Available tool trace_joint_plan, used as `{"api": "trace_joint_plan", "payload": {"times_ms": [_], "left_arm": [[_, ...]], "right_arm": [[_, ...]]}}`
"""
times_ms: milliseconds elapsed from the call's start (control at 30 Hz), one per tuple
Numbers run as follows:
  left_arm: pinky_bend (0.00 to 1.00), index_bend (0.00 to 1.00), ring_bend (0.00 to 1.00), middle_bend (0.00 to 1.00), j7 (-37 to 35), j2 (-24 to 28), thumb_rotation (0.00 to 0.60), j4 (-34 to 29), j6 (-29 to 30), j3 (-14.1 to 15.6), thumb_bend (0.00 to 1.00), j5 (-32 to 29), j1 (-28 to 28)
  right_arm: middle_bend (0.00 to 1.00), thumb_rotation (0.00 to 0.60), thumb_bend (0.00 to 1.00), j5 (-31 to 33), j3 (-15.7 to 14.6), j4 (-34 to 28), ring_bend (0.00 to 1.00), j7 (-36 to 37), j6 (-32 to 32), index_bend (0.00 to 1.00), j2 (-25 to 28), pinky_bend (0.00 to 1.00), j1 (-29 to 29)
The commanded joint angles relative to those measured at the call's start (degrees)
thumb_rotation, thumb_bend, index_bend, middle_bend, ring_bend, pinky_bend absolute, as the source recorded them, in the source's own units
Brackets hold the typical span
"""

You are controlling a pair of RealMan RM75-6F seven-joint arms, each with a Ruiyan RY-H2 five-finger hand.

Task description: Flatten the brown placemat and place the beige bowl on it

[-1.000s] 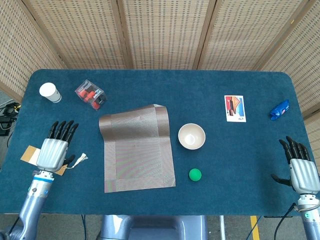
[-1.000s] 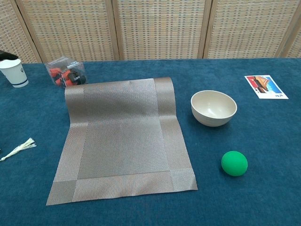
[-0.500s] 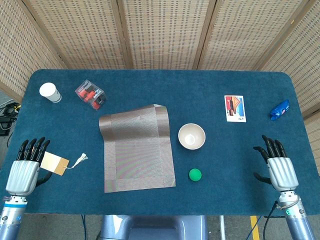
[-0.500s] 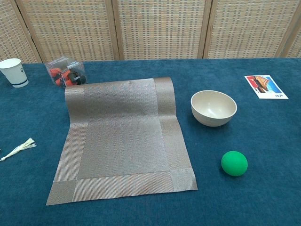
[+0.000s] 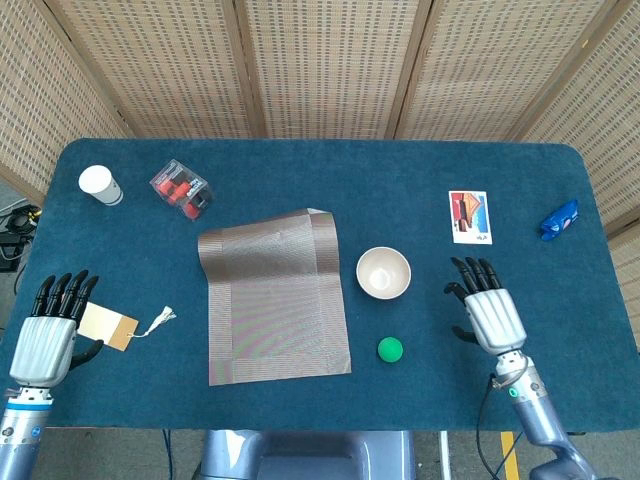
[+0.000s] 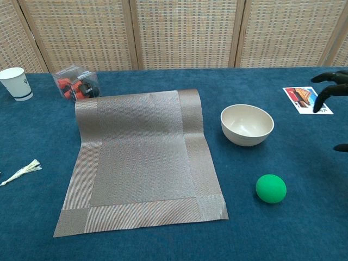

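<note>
Right robot hand (image 5: 485, 310): spread, empty, right of beige bowl (image 5: 384, 272).
Left robot hand (image 5: 48, 330): spread, lower left.
Brown placemat (image 5: 274, 297): centre counter (image 5: 400, 180), far edge curled.
Risk: reaching may knock bowl or green ball (image 5: 390, 349).

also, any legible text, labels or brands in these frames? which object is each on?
None can be read.
White cup: a small dark mark on its side, too small to read.
Card: a printed picture, with a tiny dark mark in one corner, illegible.
Clear box: no label readable.
Tag: looks blank.
</note>
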Motion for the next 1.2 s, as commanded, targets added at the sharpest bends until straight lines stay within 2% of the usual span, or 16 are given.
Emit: {"api": "trace_joint_plan", "payload": {"times_ms": [33,433,767,1200], "left_arm": [[0.00,0.04,0.00,0.00,-0.2,-0.1,0.600,0.2,-0.5,-0.3,0.17,-0.1,0.1],[0.00,0.04,0.00,0.00,-1.8,-0.4,0.600,1.6,-2.8,-1.9,0.17,-1.0,0.1],[0.00,0.04,0.00,0.00,-2.5,-0.5,0.600,2.1,-4.2,-2.6,0.17,-1.4,0.1],[0.00,0.04,0.00,0.00,-2.9,-0.6,0.600,2.5,-4.9,-3.5,0.17,-1.9,0.2]], "right_arm": [[0.15,0.600,0.24,2.1,1.3,0.5,0.01,-2.0,-2.4,0.41,-2.7,0.13,2.3],[0.16,0.600,0.26,4.5,2.0,5.1,0.01,-3.6,-7.0,0.46,-10.4,0.14,7.9],[0.17,0.600,0.28,7.1,2.7,10.2,0.01,-3.3,-10.1,0.46,-14.0,0.14,10.7],[0.17,0.600,0.41,6.9,1.8,14.2,0.02,-0.7,-11.1,0.47,-16.4,0.14,12.7]]}}
